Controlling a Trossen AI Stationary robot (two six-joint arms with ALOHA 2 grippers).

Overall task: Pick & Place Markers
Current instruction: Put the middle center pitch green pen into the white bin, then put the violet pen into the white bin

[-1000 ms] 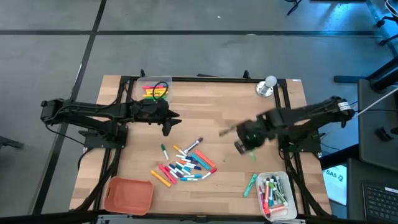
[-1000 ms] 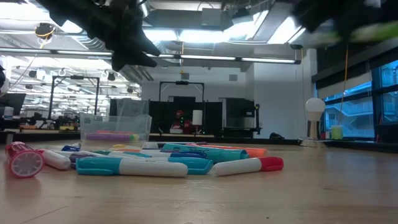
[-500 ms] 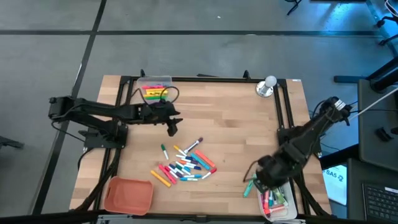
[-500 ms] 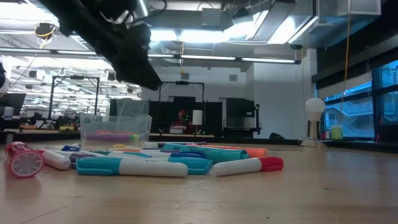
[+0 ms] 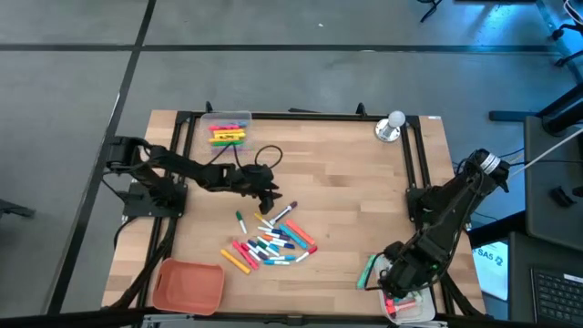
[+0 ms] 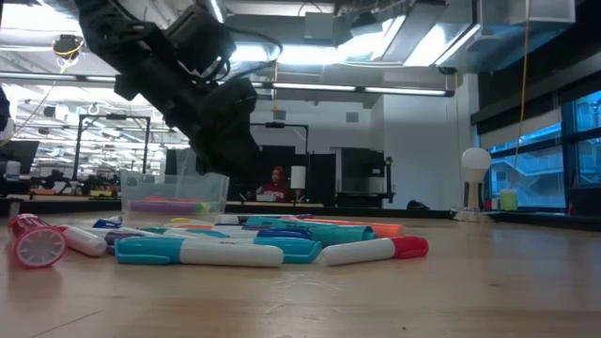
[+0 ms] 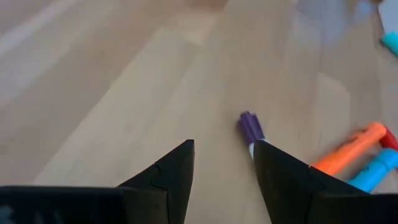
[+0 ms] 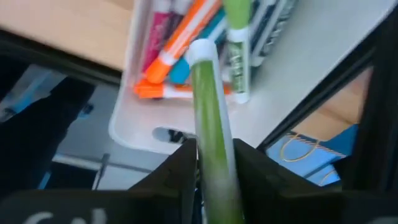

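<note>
Several markers (image 5: 273, 239) in many colours lie in a loose pile on the wooden table's middle. My left gripper (image 5: 271, 194) hangs open just above the pile's far edge. A purple-capped marker (image 7: 249, 127) lies right past one fingertip. My right gripper (image 5: 398, 281) is at the near right corner over a clear tray (image 5: 421, 308) that holds more markers, and it is shut on a green marker (image 8: 211, 106). Another green marker (image 5: 367, 271) lies on the table beside the tray. My right gripper pinches the green marker's barrel (image 8: 216, 146) between its two fingers. The marker runs on forward along the fingers. They slant steeply down from above, so its white end (image 8: 202, 51) points at the tray. The marker is lifted clear, above the tray's markers.
A clear box (image 5: 228, 132) with yellow, orange and green markers stands at the far left. A red tray (image 5: 189, 284) sits at the near left corner. A white bulb-shaped lamp stands at the far right. Bare wood lies between the pile and the lamp.
My right gripper has swung from the table's middle toward the near right corner, carrying the green marker over the clear tray. My left gripper has reached out from the far left, toward the table's right, and sunk toward the marker pile, staying open.
</note>
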